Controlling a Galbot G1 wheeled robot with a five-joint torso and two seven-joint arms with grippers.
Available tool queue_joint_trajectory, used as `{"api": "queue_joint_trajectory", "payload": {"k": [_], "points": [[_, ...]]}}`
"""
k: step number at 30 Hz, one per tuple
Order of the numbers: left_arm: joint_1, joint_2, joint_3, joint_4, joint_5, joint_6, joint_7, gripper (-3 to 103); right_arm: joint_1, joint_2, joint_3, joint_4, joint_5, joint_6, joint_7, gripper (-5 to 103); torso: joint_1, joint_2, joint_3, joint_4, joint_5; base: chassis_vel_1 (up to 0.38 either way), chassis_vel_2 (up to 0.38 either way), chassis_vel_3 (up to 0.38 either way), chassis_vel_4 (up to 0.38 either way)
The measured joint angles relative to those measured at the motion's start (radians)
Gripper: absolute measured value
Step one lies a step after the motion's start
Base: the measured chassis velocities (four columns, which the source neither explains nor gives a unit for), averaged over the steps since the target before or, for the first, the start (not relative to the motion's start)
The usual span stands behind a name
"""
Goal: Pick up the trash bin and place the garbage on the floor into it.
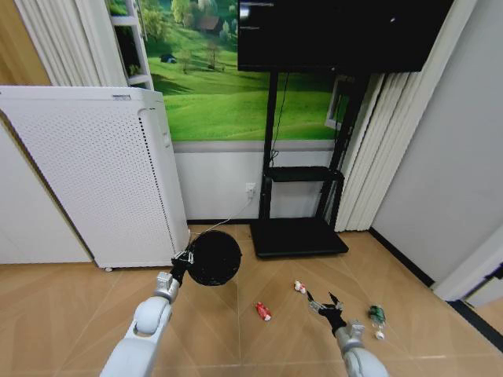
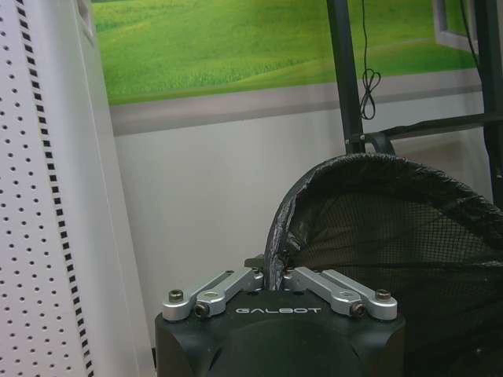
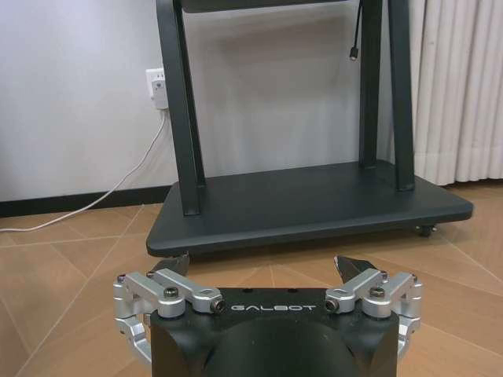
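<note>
— What's over on the left there?

— A tall white perforated appliance against the wall. Just beside it the left gripper is clamped on the rim of the trash bin, a small black round mesh basket held up off the floor, tipped so its mouth faces sideways. From the wrist you can see a dark liner folded over the rim, pinched between the closed fingers.

— And the litter?

— Lying on the herringbone wood, right of the bin. First a crushed red can, then a small white-and-red scrap nearer the black TV stand, and farthest right a clear plastic bottle with a green label and a white cap.

— The other arm?

— The right gripper hangs low between the scrap and the bottle, fingers spread wide, holding nothing.
</note>
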Motion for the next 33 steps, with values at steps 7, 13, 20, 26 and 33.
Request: {"api": "queue_joint_trajectory", "payload": {"k": [7, 13, 20, 26, 33], "points": [[-0.001, 0.0, 0.007, 0.001, 0.0, 0.002, 0.0, 3, 0.0, -0.009, -0.037, -0.04, -0.034, 0.018, -0.042, 100, 0.0, 0.0, 0.0, 0.0001, -0.0002, -0.141, 0.143, 0.145, -0.154], [0.002, 0.006, 0.011, -0.011, 0.001, 0.002, 0.006, 3, 0.064, -0.048, -0.14, -0.21, -0.09, 0.094, -0.155, 100, 0.0, 0.0, 0.0, 0.0, -0.0001, 0.008, -0.014, -0.019, 0.009], [0.011, 0.022, 0.001, -0.03, -0.007, 0.009, 0.006, 3, 0.164, -0.062, -0.238, -0.391, -0.162, 0.127, -0.261, 100, 0.0, 0.0, 0.0, 0.0001, 0.0001, 0.024, -0.019, -0.015, 0.02], [0.045, 0.004, -0.015, -0.06, -0.013, 0.015, 0.006, 3, 0.244, -0.028, -0.266, -0.492, -0.202, 0.107, -0.315, 100, 0.0, 0.0, 0.0, 0.0004, 0.0, 0.0, 0.0, 0.0, 0.0], [0.083, 0.012, -0.025, -0.109, -0.028, 0.044, 0.004, 3, 0.233, -0.027, -0.267, -0.48, -0.254, 0.078, -0.4, 100, 0.0, 0.0, 0.0, -0.0003, -0.0003, 0.0, 0.0, 0.0, 0.0]]}}
